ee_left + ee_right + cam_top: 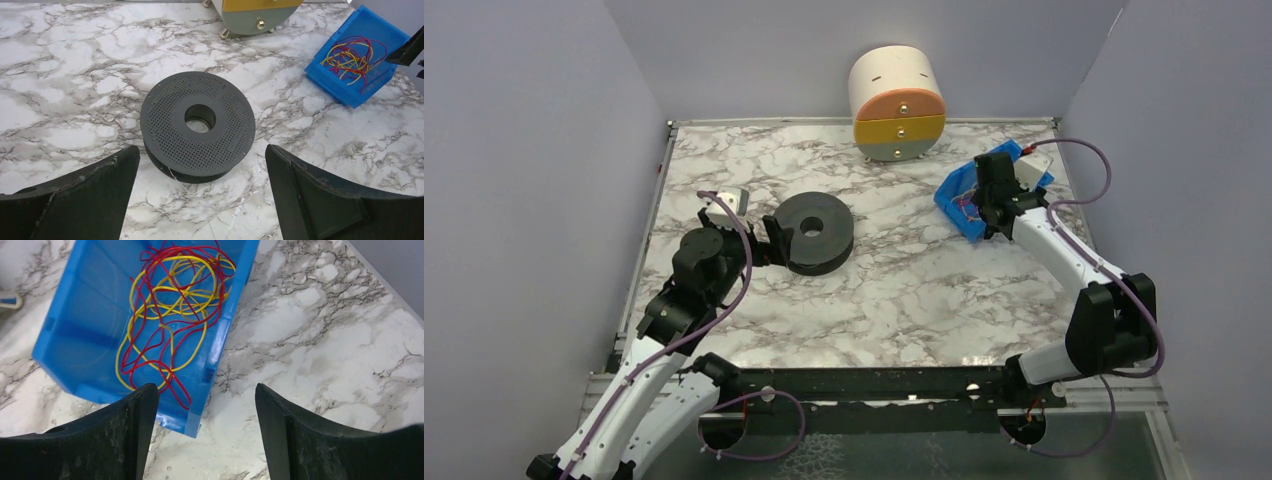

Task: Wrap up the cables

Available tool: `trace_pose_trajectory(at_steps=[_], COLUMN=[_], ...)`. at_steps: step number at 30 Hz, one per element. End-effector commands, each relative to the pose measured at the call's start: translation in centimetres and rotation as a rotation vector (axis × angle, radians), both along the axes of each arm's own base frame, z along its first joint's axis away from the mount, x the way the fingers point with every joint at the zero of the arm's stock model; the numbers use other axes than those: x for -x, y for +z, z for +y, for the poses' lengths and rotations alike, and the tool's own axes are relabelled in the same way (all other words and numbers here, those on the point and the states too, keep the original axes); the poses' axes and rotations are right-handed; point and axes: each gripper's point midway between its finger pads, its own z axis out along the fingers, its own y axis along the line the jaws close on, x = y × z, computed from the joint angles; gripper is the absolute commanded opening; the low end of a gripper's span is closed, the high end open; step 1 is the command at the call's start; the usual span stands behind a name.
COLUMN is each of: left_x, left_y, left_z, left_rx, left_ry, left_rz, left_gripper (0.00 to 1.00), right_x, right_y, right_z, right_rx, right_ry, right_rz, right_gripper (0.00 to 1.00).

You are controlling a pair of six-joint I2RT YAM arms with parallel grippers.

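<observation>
A black perforated spool (816, 232) lies flat on the marble table, left of centre. My left gripper (769, 240) is open and empty just to its left. In the left wrist view the spool (197, 125) sits just beyond the open gripper (202, 152), with a thin white thread (177, 180) trailing from it. A blue bin (959, 195) at the back right holds tangled red and yellow cables (170, 315). My right gripper (989, 205) hovers over the bin. In the right wrist view it (206, 390) is open and empty above the bin's near corner (200, 415).
A round drawer unit (897, 105) in cream, orange, yellow and grey stands at the back centre. Grey walls close in the table on the left, back and right. The bin and cables (352, 55) also show in the left wrist view.
</observation>
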Motion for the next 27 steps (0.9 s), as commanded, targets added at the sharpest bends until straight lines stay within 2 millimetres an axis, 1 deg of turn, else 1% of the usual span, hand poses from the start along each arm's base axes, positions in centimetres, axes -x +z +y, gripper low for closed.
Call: trace_pose_trajectory(at_steps=[1,7,10,13,18,21,27], left_x=[0.2,0.3,0.3,0.3,0.4,0.3,0.3], left_y=[0.8,0.8,0.8,0.8,0.9,0.8,0.7], left_z=[-0.3,-0.2,-0.2,-0.2,-0.2,-0.2,-0.3], left_rx=[0.029,0.025,0.025,0.024,0.024,0.023,0.021], left_ry=[-0.022,-0.021,-0.021,-0.021,-0.023,-0.022,-0.023], left_rz=[-0.031,-0.034,-0.034,-0.033,-0.036,-0.034,-0.029], left_gripper=[0.99,0.99,0.99,0.99,0.99,0.99,0.99], right_x=[-0.2,-0.7,-0.7,-0.7,-0.5,-0.5,-0.4], right_y=[-2.3,-4.6,-5.5,-6.0,-6.7,-6.8,-6.2], right_z=[-0.4,-0.3,-0.2,-0.3,-0.3,-0.4,-0.3], right_rx=[-0.033,-0.074,-0.083,-0.085,-0.084,-0.078,-0.077], right_ry=[-0.048,-0.05,-0.052,-0.054,-0.053,-0.051,-0.03], right_rz=[0.028,0.077,0.093,0.101,0.121,0.121,0.11], right_gripper=[0.74,0.68,0.65,0.59,0.55,0.47,0.23])
